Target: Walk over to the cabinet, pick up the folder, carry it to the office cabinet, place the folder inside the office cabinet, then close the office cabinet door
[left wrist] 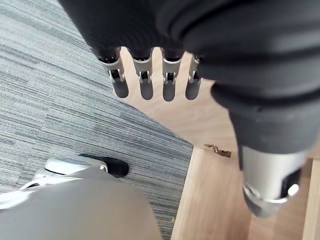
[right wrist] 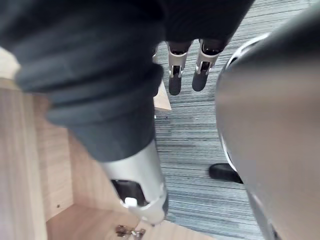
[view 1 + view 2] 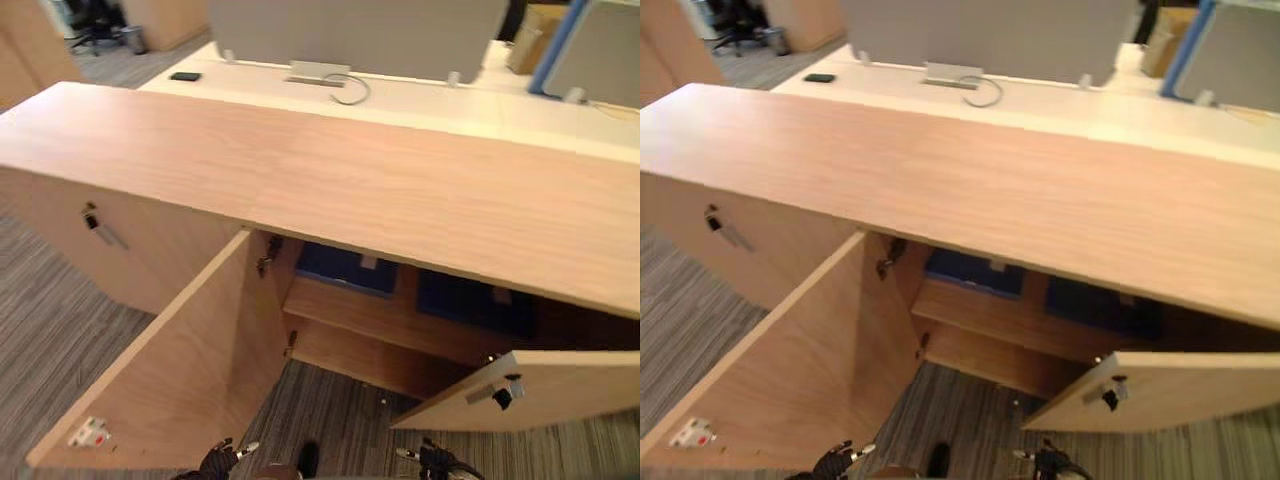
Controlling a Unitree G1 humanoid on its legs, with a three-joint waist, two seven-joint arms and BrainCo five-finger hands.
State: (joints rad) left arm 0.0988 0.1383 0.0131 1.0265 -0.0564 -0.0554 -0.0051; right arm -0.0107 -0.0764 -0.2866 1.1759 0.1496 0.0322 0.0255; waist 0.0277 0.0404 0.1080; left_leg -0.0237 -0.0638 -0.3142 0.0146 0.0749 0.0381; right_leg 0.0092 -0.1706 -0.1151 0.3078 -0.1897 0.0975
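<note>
The office cabinet (image 3: 330, 180) stood with both doors open: the left door (image 3: 170, 370) swung wide and the right door (image 3: 545, 385) was ajar. On the inner shelf (image 3: 385, 318), a dark blue folder (image 3: 345, 268) lay flat at the left end. A second blue item (image 3: 470, 300), probably another folder though shadow blurred it, lay toward the right end. The left hand (image 1: 146, 82) hung low over the carpet (image 1: 60, 100) beside the left door, fingers straight and empty. The right hand (image 2: 175, 75) hung likewise, its visible fingers straight, holding nothing.
</note>
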